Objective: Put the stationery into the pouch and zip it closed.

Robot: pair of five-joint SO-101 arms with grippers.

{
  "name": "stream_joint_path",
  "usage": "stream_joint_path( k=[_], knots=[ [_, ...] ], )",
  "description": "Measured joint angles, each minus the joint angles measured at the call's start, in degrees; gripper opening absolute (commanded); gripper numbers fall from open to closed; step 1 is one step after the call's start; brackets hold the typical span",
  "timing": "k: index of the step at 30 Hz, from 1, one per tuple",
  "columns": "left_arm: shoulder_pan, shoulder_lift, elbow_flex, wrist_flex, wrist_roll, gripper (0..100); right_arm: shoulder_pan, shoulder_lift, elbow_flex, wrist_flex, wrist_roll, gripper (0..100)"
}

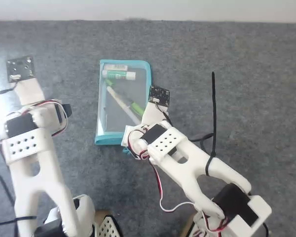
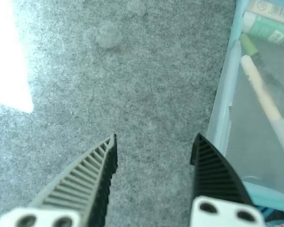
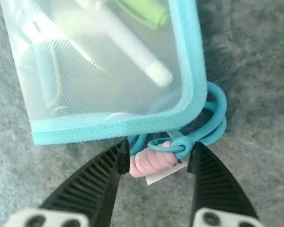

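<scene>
R tool is held open round the pink zip pull of the pouch; L tool is held open over grey worktop.

Pouch: flat rectangular case, translucent front, turquoise fabric trim. It lies flat on the grey worktop.

Contents, seen through the front:
- white-and-green glue stick, lying crosswise at the pouch's far end
- white pen, diagonal across the pouch's middle
- green marker, beside the pen towards the pouch's zip side

Zip pull: pink bead on a looped turquoise cord, with a small white tag. It hangs just outside the pouch's near corner. Zip state cannot be judged.
</scene>
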Motion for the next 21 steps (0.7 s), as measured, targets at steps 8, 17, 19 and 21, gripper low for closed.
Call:
stream_joint_path(
  k=[8,17,19,21],
  knots=[
    [0.0,0.0,0.0,0.0,0.0,24,-1.5,0.0,-0.1,0.0,-0.8,19.9],
    [0.0,0.0,0.0,0.0,0.0,24,-2.6,0.0,-2.2,3.6,-4.1,19.9],
    [0.0,0.0,0.0,0.0,0.0,24,-2.9,0.0,-4.0,5.8,-4.7,19.9],
    [0.0,0.0,0.0,0.0,0.0,24,-3.8,0.0,-4.4,6.6,-4.8,19.9]
  ],
)
